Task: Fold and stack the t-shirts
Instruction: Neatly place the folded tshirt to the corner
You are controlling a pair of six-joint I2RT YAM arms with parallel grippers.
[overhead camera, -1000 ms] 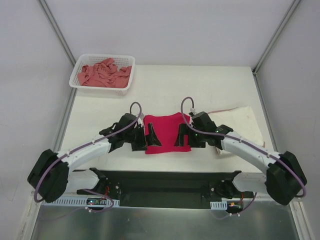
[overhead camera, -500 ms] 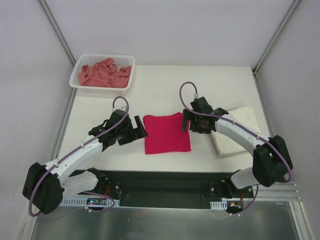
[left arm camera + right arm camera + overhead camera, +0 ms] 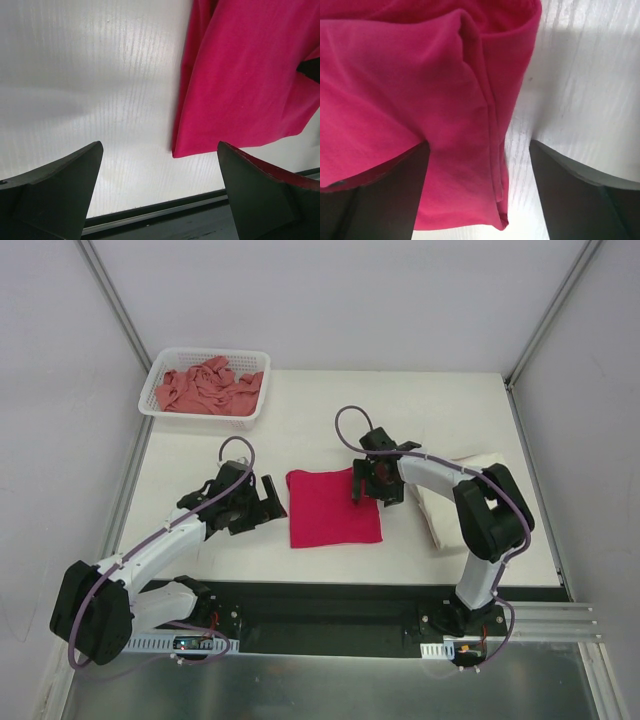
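A folded bright magenta t-shirt [image 3: 335, 508] lies flat at the table's middle. My left gripper [image 3: 268, 500] is open just left of it, over bare table. In the left wrist view the shirt's near-left corner [image 3: 240, 80] sits ahead of the spread fingers [image 3: 52, 197]. My right gripper [image 3: 365, 486] is at the shirt's far right corner with its jaws apart, straddling the folded edge [image 3: 485, 150]. It grips nothing. A cream-white t-shirt [image 3: 447, 518] lies folded to the right, partly under the right arm. Crumpled salmon-pink t-shirts [image 3: 205, 387] fill the basket.
The white mesh basket [image 3: 160, 412] stands at the table's far left corner. A black rail [image 3: 330, 605] runs along the near edge between the arm bases. Grey walls close in the left, right and far sides.
The left gripper drew back left off the magenta shirt. The right gripper swung away to the shirt's far right corner, and its jaws narrowed a little.
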